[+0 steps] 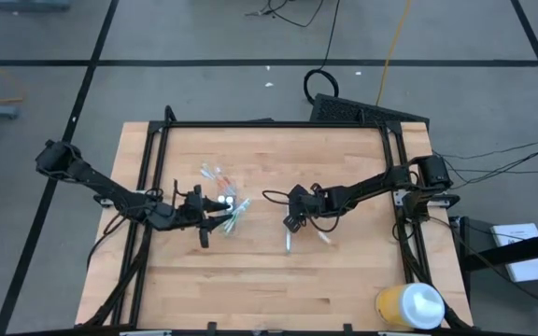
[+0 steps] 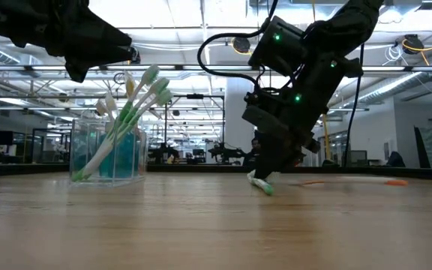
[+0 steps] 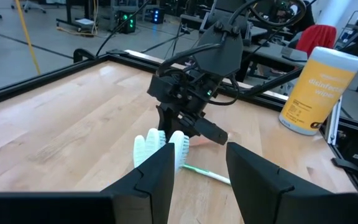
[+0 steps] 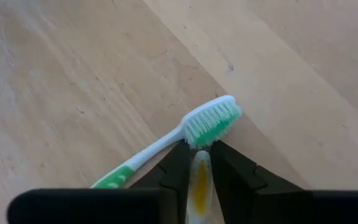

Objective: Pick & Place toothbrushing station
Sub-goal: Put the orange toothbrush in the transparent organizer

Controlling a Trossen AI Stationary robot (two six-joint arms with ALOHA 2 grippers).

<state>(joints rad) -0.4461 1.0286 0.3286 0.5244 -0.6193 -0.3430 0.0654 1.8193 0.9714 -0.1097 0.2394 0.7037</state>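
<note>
Right gripper (image 4: pixel 199 163) down at the table, fingers narrowed around a thin green-and-white plastic toothbrush (image 4: pixel 166 144) lying flat — perhaps pinching its neck, contact hard to confirm. Close squarely behind the bristles, lift level. Left gripper (image 3: pixel 197 168) parted, empty; small clear plastic cup (image 2: pixel 108 151) just beneath.

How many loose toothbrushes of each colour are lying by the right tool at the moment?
Green-and-white toothbrush: 1
Orange toothbrush: 1
Total: 2
Not counted: a yellowish piece at the right tool, which cannot be identified.
</note>
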